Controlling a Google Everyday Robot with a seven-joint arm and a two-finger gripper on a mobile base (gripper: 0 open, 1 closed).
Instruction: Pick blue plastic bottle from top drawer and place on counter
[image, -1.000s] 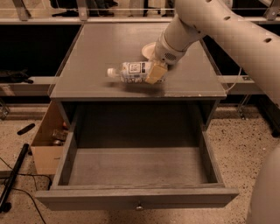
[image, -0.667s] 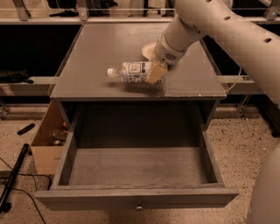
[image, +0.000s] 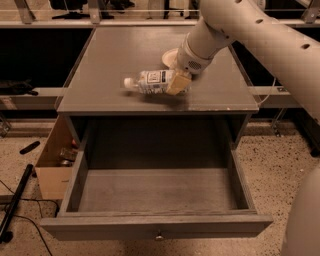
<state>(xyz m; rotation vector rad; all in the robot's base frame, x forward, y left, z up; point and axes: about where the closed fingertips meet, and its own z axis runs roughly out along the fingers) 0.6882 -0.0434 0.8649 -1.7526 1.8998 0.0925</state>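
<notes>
The blue plastic bottle (image: 152, 81) lies on its side on the counter (image: 120, 45), near the front edge, with its white cap pointing left. My gripper (image: 178, 81) comes in from the upper right and is opening at the bottle's base end; a tan finger (image: 179, 84) crosses in front of it. The top drawer (image: 157, 192) is pulled fully out below, its grey floor bare, with a small metal knob (image: 159, 235) on its front.
A pale round object (image: 169, 56) lies on the counter just behind the gripper. An open cardboard box (image: 52, 162) stands left of the cabinet. A black pole (image: 15, 200) and cables lie on the speckled floor at the left. A rail runs behind the cabinet.
</notes>
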